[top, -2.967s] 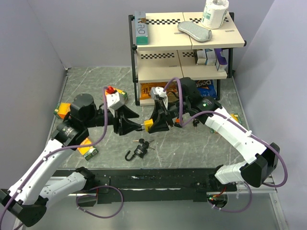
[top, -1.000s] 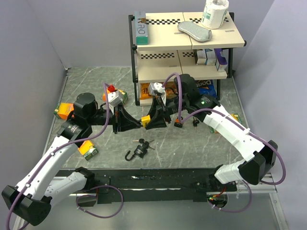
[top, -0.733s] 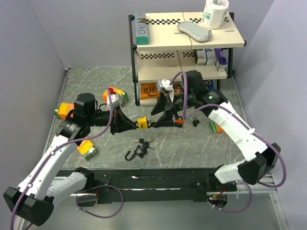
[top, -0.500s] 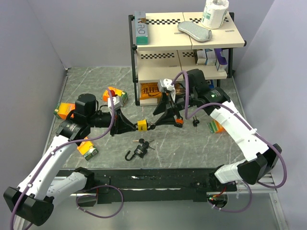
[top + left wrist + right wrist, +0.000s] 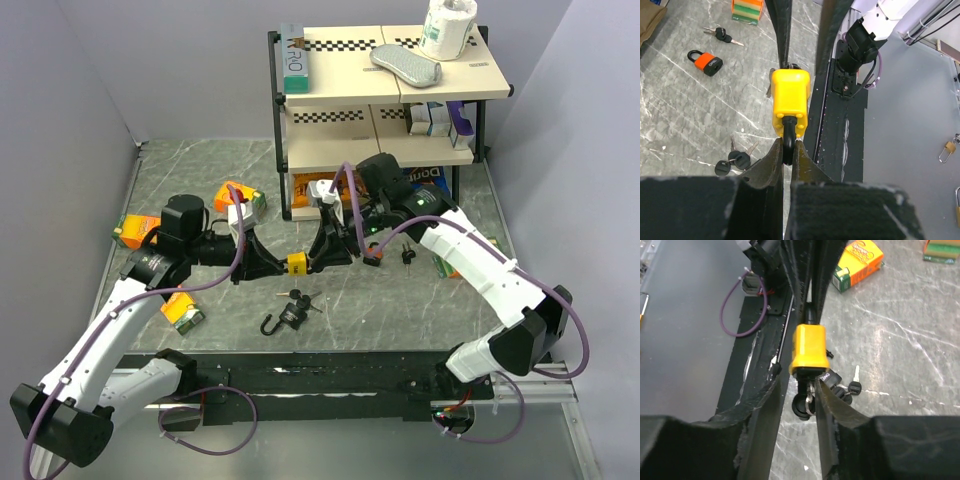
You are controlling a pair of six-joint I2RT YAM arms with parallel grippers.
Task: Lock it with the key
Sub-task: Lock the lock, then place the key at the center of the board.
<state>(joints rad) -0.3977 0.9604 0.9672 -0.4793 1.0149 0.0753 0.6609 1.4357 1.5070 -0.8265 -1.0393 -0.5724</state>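
Observation:
A yellow padlock (image 5: 297, 263) hangs in mid-air above the table, between the two arms. My left gripper (image 5: 787, 144) is shut on its black shackle (image 5: 786, 135), with the yellow body (image 5: 790, 100) sticking out beyond the fingertips. A key (image 5: 806, 401) with a black head and a metal ring sits in the bottom of the padlock (image 5: 810, 348). My right gripper (image 5: 798, 376) straddles that key with its jaws apart. There is a gap on the left side, and the right finger (image 5: 832, 400) lies close against the ring.
On the table under the lock lie a black padlock (image 5: 290, 315) and loose keys (image 5: 298, 296). An orange padlock (image 5: 706, 62) and more keys (image 5: 722, 34) lie further right. Small boxes (image 5: 235, 194) are scattered on the left. A shelf rack (image 5: 385, 95) stands behind.
The right gripper drew back to the right and opened wider. It then came in again to the padlock, and its jaws narrowed round the key. The left gripper had closed on the shackle.

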